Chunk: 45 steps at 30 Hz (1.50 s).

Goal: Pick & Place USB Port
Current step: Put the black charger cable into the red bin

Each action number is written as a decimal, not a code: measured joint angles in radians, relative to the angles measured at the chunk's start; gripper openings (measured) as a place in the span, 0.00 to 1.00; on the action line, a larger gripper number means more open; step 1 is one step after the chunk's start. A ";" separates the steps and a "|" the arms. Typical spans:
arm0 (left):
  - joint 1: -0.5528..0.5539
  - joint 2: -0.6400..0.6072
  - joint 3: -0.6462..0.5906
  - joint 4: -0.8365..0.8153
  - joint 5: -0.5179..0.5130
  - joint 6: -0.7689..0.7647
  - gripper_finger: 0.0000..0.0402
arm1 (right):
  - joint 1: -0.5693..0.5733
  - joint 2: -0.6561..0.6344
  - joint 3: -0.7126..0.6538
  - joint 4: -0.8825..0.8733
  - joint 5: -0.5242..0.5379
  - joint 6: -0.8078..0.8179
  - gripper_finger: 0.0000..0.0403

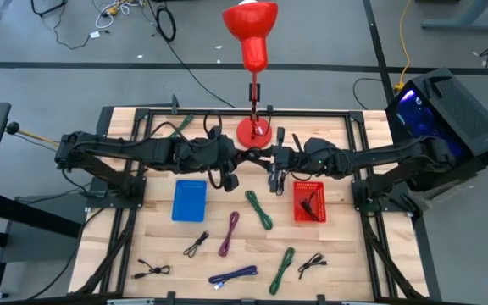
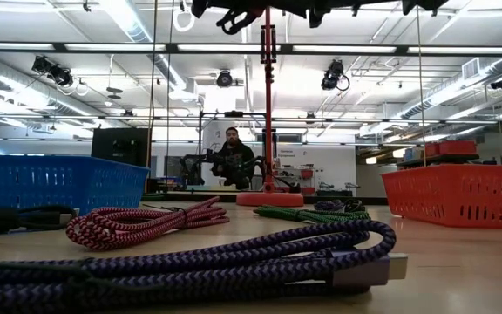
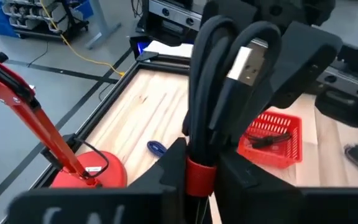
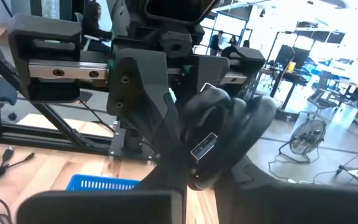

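Above the bench, a coiled black USB cable (image 3: 213,93) stood upright between both jaws, silver plug (image 3: 248,64) uppermost, each pair apparently gripping it.

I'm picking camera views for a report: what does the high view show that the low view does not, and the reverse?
Only the high view shows both arms meeting mid-table, the left gripper and right gripper close together by the red lamp base, plus the black cable inside the red basket. Only the low view shows the room behind, with a seated person and ceiling lights. Both show the blue basket, red basket, the lamp stand, and the maroon, green and purple cables on the table.
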<state>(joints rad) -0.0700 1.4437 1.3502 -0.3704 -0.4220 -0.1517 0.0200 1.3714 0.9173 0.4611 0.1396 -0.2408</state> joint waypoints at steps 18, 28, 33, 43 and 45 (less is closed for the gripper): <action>-0.002 0.001 -0.001 -0.135 0.005 -0.073 0.31 | 0.000 -0.084 0.001 -0.178 0.058 0.005 0.03; -0.002 -0.068 -0.003 -0.245 -0.085 -0.073 0.31 | 0.020 -0.227 0.004 -0.627 0.117 0.185 0.03; -0.002 -0.102 -0.003 -0.277 -0.154 -0.074 0.31 | 0.066 -0.292 0.004 -0.872 0.106 0.331 0.03; -0.001 -0.116 -0.002 -0.331 -0.191 -0.100 0.31 | 0.258 -0.358 0.003 -1.232 0.051 0.729 0.03; -0.001 -0.116 -0.002 -0.331 -0.191 -0.102 0.31 | 0.309 -0.357 0.003 -1.295 0.054 0.809 0.03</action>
<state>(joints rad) -0.0711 1.3274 1.3479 -0.7018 -0.6132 -0.2540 0.3289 1.0144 0.9203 -0.8342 0.1941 0.5678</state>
